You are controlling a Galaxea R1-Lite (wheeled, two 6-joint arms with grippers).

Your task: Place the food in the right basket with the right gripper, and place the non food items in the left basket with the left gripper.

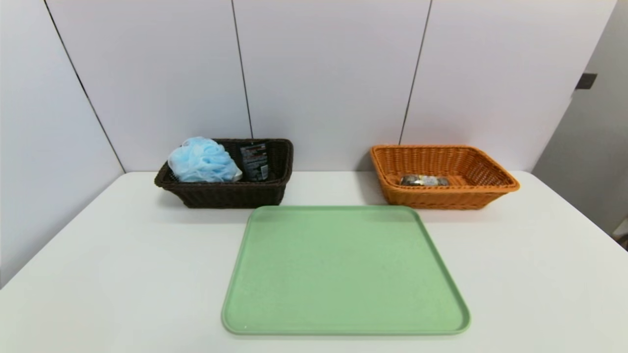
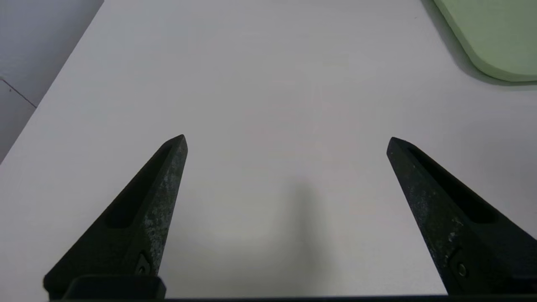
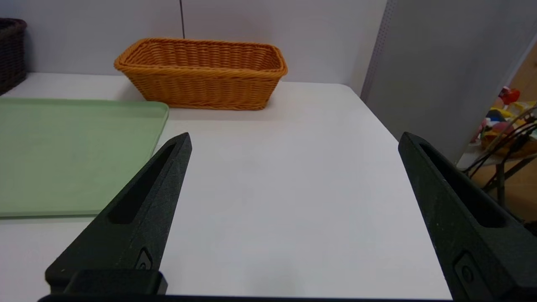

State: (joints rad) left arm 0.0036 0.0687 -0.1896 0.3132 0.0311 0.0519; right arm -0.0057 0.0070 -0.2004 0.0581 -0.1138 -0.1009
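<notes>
The dark brown left basket [image 1: 230, 192] holds a light blue bath pouf [image 1: 202, 161] and a black bottle [image 1: 254, 162]. The orange right basket [image 1: 444, 193] [image 3: 201, 75] holds a shiny wrapped food item [image 1: 424, 180]. Between and in front of them lies a green tray [image 1: 343, 269] [image 3: 63, 155] with nothing on it. Neither arm shows in the head view. My left gripper [image 2: 287, 139] hangs open over bare table beside a corner of the tray [image 2: 499, 37]. My right gripper [image 3: 294, 136] is open too, low over the table to the right of the tray, facing the orange basket.
The white table [image 1: 98, 274] runs to a grey panelled wall behind the baskets. Its right edge [image 3: 377, 117] drops off beside a grey partition. Cables and colourful clutter [image 3: 507, 121] lie beyond it. A bit of the dark basket [image 3: 10, 50] shows in the right wrist view.
</notes>
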